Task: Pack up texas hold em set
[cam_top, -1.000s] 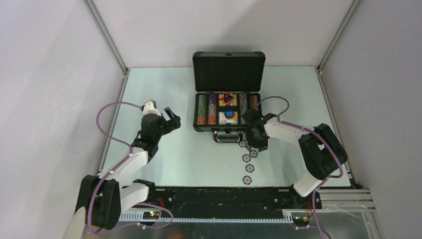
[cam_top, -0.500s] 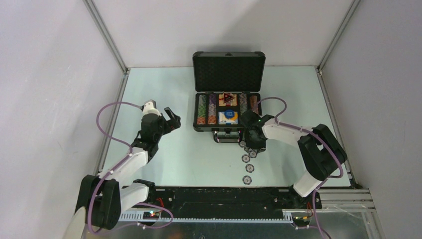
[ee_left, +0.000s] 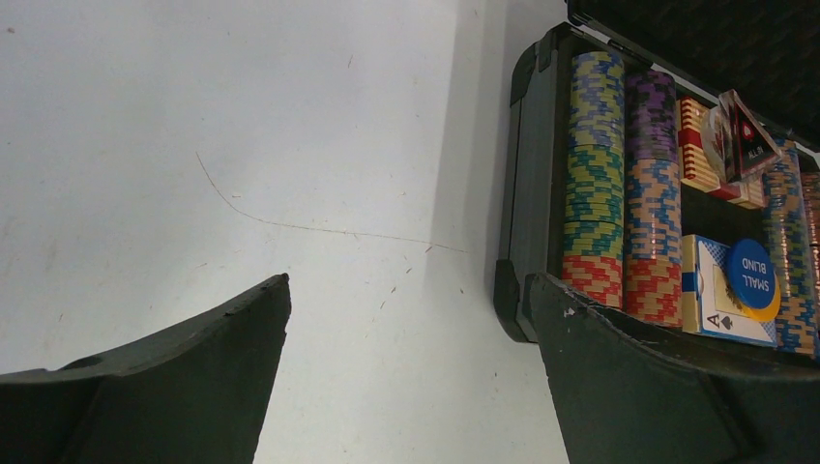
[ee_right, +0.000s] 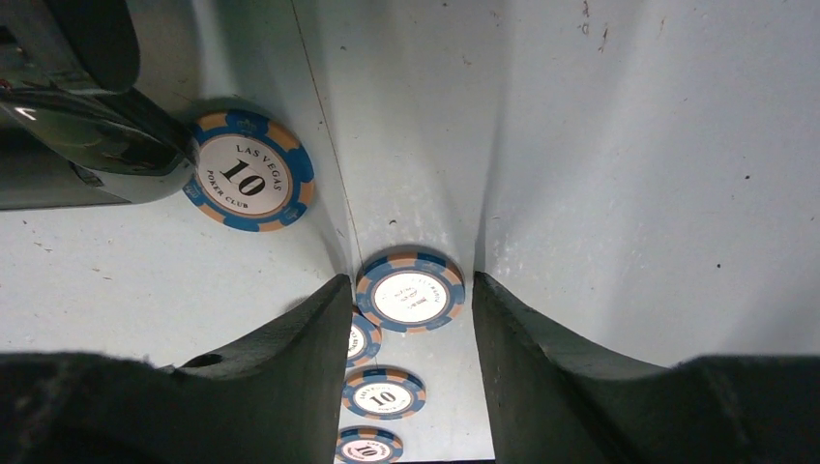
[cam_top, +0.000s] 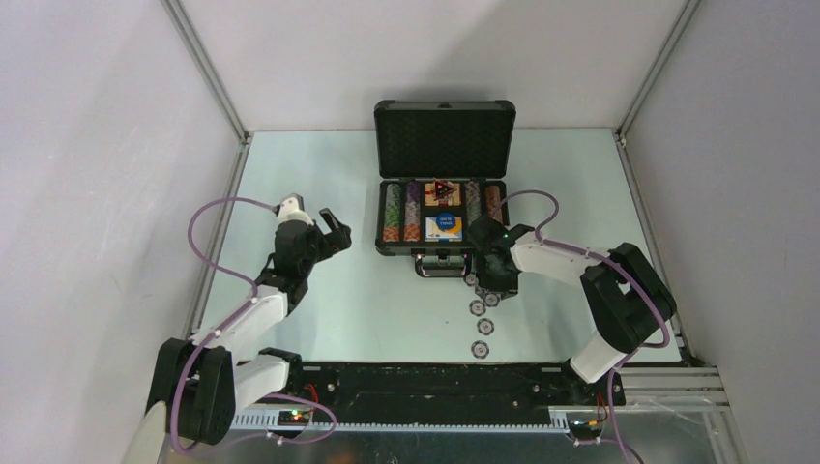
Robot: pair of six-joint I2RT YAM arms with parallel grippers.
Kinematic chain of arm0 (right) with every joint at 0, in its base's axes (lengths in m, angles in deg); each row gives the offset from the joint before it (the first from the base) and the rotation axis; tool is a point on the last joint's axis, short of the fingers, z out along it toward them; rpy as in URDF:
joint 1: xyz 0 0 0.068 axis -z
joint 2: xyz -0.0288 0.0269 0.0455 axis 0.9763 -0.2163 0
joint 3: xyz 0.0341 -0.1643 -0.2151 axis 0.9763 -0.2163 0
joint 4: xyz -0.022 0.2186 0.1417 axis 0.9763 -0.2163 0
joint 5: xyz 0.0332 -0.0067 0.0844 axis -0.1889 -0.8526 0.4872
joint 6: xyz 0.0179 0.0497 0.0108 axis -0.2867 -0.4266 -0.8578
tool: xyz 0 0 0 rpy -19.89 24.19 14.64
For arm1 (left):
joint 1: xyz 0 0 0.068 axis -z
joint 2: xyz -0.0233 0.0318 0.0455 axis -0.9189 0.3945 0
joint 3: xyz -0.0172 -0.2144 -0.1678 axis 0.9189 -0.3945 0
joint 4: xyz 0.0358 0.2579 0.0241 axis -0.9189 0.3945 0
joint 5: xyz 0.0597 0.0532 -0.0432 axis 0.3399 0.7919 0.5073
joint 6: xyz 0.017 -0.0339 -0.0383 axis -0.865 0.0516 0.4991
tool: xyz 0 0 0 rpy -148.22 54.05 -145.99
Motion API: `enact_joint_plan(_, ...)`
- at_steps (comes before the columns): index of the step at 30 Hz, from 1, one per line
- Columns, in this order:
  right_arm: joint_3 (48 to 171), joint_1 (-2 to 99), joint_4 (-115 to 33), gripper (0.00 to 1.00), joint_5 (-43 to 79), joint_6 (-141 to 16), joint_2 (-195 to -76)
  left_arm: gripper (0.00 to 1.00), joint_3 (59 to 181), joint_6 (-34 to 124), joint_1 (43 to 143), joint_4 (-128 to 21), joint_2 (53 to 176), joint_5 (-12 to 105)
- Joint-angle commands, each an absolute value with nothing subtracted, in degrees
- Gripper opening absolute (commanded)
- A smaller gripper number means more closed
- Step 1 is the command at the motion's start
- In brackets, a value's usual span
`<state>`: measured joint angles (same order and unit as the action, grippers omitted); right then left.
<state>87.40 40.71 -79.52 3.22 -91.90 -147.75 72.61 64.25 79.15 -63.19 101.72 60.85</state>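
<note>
The dark grey briefcase (cam_top: 387, 244) lies open at the table's middle back, lid (cam_top: 444, 140) upright. Rows of striped poker chips (ee_left: 595, 174) fill it, beside a red card box (ee_left: 691, 140) and a blue "small blind" button (ee_left: 752, 274). Several blue-and-orange chips (cam_top: 481, 349) lie loose on the table in front of the case. My right gripper (ee_right: 410, 285) is open and low over them, its fingers either side of one chip (ee_right: 410, 290) with small gaps. Another chip (ee_right: 248, 182) lies by the case handle (ee_right: 97, 145). My left gripper (ee_left: 408, 290) is wide open left of the case, holding nothing.
Bare pale table (cam_top: 300, 174) lies left of the case under the left gripper. Grey walls enclose the table on three sides. The arms' base rail (cam_top: 435, 382) runs along the near edge.
My right gripper has shifted slightly left toward the case front, over the loose chips. The left arm has not moved.
</note>
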Motion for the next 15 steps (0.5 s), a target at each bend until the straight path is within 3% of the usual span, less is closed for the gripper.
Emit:
enact_joint_plan(1, 84.8, 40.1, -82.4, 0.52, 2.1, -92.2, -148.2, 0.98, 74.4, 63.1, 79.6, -65.2, 101.8, 60.7)
enact_joint_plan(15, 83.6, 40.0, -81.3, 0.53, 4.2, -91.9, -147.5, 0.98, 74.6, 63.1, 79.6, -65.2, 101.9, 60.7)
